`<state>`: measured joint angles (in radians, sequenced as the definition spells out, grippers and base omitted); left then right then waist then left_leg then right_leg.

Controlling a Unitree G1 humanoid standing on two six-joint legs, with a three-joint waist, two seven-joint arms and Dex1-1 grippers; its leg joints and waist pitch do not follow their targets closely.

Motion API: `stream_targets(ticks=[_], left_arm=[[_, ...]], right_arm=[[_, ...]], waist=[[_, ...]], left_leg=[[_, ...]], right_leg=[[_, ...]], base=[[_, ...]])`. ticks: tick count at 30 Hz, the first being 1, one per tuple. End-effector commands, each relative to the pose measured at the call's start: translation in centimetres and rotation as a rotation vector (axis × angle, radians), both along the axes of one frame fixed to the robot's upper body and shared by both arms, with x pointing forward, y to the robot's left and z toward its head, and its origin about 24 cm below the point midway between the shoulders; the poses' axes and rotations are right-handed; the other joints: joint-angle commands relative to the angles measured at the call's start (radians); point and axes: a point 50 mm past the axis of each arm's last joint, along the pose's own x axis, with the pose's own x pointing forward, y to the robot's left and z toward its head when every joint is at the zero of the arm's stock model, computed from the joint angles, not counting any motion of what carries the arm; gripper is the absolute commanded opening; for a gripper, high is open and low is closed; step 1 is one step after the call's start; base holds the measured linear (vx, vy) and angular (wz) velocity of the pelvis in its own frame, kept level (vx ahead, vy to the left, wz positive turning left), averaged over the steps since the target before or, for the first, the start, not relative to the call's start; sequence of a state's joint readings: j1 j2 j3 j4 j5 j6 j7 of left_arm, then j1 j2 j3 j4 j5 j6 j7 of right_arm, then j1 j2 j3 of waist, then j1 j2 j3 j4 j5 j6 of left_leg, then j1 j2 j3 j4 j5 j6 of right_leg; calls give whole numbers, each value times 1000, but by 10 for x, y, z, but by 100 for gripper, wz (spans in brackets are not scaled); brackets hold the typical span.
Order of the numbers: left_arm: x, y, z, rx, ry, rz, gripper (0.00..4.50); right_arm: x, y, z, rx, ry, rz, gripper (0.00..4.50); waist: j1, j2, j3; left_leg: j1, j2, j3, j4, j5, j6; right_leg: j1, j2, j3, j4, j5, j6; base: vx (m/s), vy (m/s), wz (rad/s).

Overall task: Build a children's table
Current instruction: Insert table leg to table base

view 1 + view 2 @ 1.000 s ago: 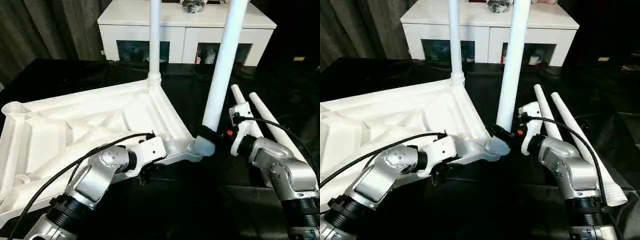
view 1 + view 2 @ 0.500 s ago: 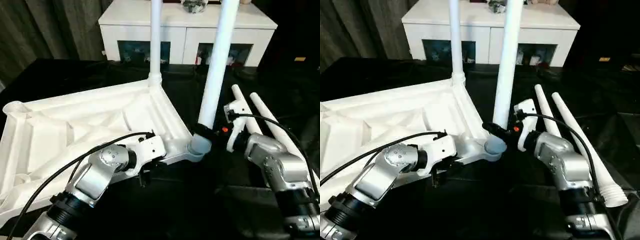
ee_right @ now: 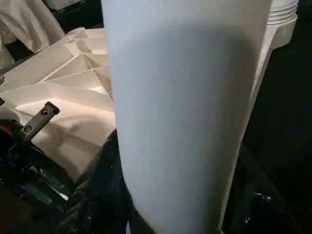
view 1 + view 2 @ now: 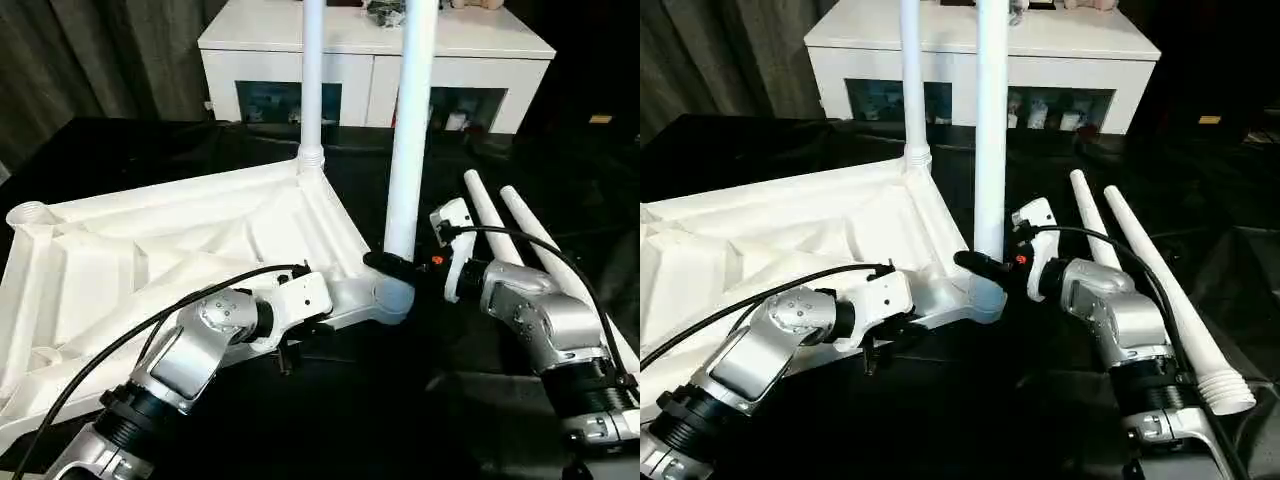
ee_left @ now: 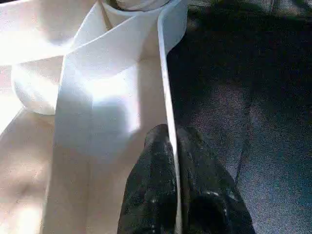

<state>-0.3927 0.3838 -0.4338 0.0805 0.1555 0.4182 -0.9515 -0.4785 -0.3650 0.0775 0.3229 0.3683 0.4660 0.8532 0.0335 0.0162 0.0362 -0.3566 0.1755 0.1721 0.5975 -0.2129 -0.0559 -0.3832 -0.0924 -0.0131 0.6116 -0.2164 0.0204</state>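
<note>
The white table top [image 4: 150, 260] lies upside down, ribbed underside up, on black cloth. One leg [image 4: 311, 80] stands upright in its far corner socket. My right gripper [image 4: 397, 265] is shut on a second leg [image 4: 410, 130], held upright with its lower end at the near right corner socket [image 4: 392, 298]. In the right wrist view that leg [image 3: 185, 97] sits between the black fingers. My left gripper [image 5: 170, 134] is shut on the top's thin rim [image 5: 163, 87], just left of that socket. Two loose legs [image 4: 500, 235] lie side by side at the right.
A white low cabinet [image 4: 375, 40] with dark glass openings stands behind the work. Black cloth [image 4: 400, 420] covers the surface around the top. A dark curtain [image 4: 80, 50] hangs at the back left. An open corner socket [image 4: 28, 214] sits at the far left.
The held leg has swung from leaning right to upright, and its lower end has moved left onto the near right corner socket. My right arm followed it leftward. The left arm stayed at the rim.
</note>
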Motion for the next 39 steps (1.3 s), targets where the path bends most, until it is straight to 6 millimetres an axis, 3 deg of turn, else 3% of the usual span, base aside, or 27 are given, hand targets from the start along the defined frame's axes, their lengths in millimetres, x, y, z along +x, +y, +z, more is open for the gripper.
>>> stream_targets(ticks=[1,9,10,14,15,16,17,19,25,29,30,31,33,36,39], left_arm=[[-5,7,-18,45,48,25,0],[-3,7,-15,19,26,59,0],[-3,7,-15,13,23,66,0],[-1,6,-14,-8,14,83,0],[-1,5,-14,-15,10,90,0],[-1,5,-13,-17,8,92,0],[0,5,-13,-19,5,95,0],[0,5,-13,-24,2,99,0],[1,5,-12,-25,-10,101,0],[2,5,-11,-25,-20,102,0],[2,5,-11,-24,-21,102,0],[2,5,-11,-22,-24,103,0],[2,5,-11,-20,-30,105,0],[2,4,-11,-23,-33,109,0],[2,3,-11,-25,-36,111,0]], right_arm=[[1,-7,-8,4,31,-48,188],[-18,-17,-28,123,84,-136,188],[-22,-18,-32,144,88,-153,188],[-34,-21,-41,202,70,-250,188],[-38,-23,-43,223,39,-308,188],[-39,-24,-44,221,15,-340,188],[-40,-25,-44,221,-3,-362,188],[-43,-27,-44,189,-62,-389,188],[-50,-25,-45,99,-163,-383,187],[-54,-19,-48,80,-161,-339,187],[-55,-17,-50,71,-153,-318,187],[-56,-16,-51,51,-150,-298,187],[-57,-12,-53,16,-147,-253,187],[-57,-10,-54,-7,-145,-222,187],[-55,-9,-54,-35,-164,-192,187]], waist=[[-1,-27,-47],[3,-25,-48],[3,-20,-47],[4,-19,-44],[3,-10,-43],[1,-13,-42],[1,-7,-43],[0,-10,-42],[-1,-3,-43],[-3,-11,-41],[-2,-8,-41],[-4,-16,-40],[-3,-12,-39],[-3,-21,-40],[-7,-28,-36]], left_leg=[[0,39,-2,-69,-85,83],[1,40,-2,-71,-91,80],[0,40,-3,-72,-94,79],[1,41,-4,-79,-138,62],[1,41,-6,-82,-159,50],[2,41,-5,-84,-185,40],[2,42,-7,-85,-187,33],[2,41,-7,-88,-208,21],[1,40,-8,-89,-216,24],[-3,40,-9,-92,-231,30],[-3,40,-9,-92,-235,30],[-2,41,-8,-92,-240,32],[-3,41,-10,-93,-242,30],[-6,42,-10,-92,-227,36],[-5,43,-11,-95,-271,29]], right_leg=[[34,-36,20,-63,-75,-267],[33,-36,20,-65,-71,-257],[33,-35,20,-65,-76,-255],[30,-35,20,-73,-127,-237],[29,-36,21,-75,-157,-231],[25,-35,21,-80,-188,-219],[26,-37,22,-80,-196,-215],[24,-35,22,-84,-218,-200],[22,-33,23,-84,-193,-193],[23,-34,23,-87,-219,-186],[23,-34,23,-87,-228,-184],[22,-34,23,-89,-241,-178],[21,-34,23,-90,-253,-175],[22,-35,24,-87,-247,-170],[16,-38,24,-95,-324,-154]], base=[[0,0,0],[0,0,0],[0,0,0],[0,0,0],[0,0,0],[0,0,0],[0,0,0],[0,0,0],[0,0,0],[0,0,0],[0,0,0],[0,0,0],[0,0,0],[0,0,0],[0,0,0]])
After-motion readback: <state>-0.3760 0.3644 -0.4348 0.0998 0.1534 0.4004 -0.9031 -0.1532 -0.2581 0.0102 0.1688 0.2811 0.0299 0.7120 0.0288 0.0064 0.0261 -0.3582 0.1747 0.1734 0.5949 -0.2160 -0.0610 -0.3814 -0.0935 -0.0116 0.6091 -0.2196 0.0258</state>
